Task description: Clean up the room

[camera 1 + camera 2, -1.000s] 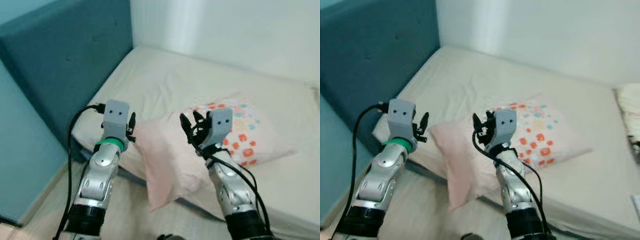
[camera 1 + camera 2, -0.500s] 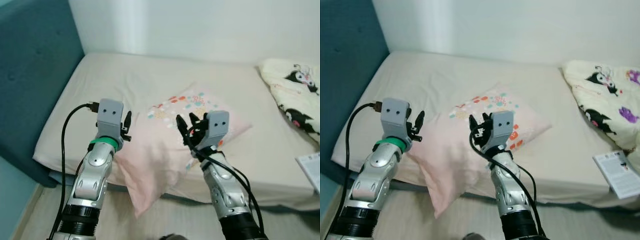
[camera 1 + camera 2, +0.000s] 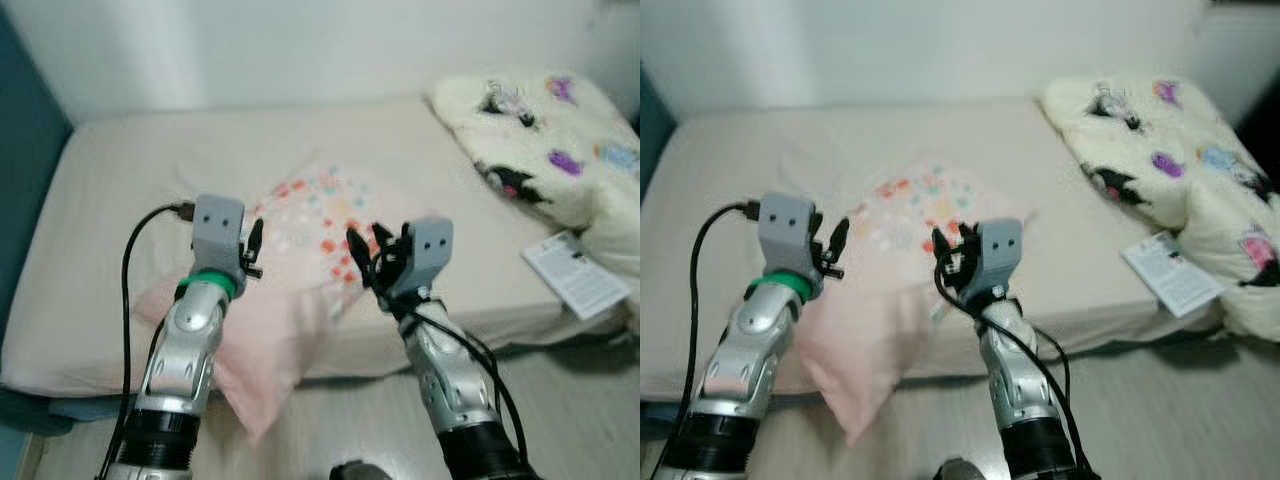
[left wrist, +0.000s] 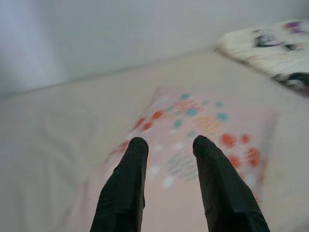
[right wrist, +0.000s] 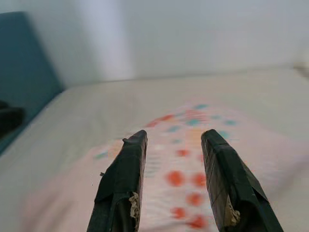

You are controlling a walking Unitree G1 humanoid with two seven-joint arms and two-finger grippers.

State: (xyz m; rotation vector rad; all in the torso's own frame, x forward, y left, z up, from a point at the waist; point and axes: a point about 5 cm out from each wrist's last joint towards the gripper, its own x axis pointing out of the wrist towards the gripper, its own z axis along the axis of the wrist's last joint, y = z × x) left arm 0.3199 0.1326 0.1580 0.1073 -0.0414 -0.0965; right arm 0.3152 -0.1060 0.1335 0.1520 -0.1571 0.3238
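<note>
A pink pillow (image 3: 305, 225) with red and teal dots lies on the beige mattress (image 3: 130, 190), and its plain pink end (image 3: 262, 370) droops over the bed's front edge. My left gripper (image 3: 254, 248) is raised over the pillow's left part, open and empty. Raised over the pillow's right part, my right gripper (image 3: 369, 252) is also open, with nothing between its fingers. The left wrist view has the dotted pillow (image 4: 212, 121) beyond the spread fingers (image 4: 126, 179). In the right wrist view the pillow (image 5: 186, 157) lies under the parted fingers (image 5: 223, 179).
A cream blanket (image 3: 545, 135) with cartoon prints is heaped on the bed's right side. A white booklet (image 3: 577, 274) rests near the front right edge. The teal headboard (image 3: 14, 140) stands at far left, a white wall behind. Wooden floor (image 3: 340, 420) runs along the bed's front.
The camera has swung to the right: the headboard has slid out to the left, and more of the blanket and booklet has come in. Both arms keep their raised pose, grippers open.
</note>
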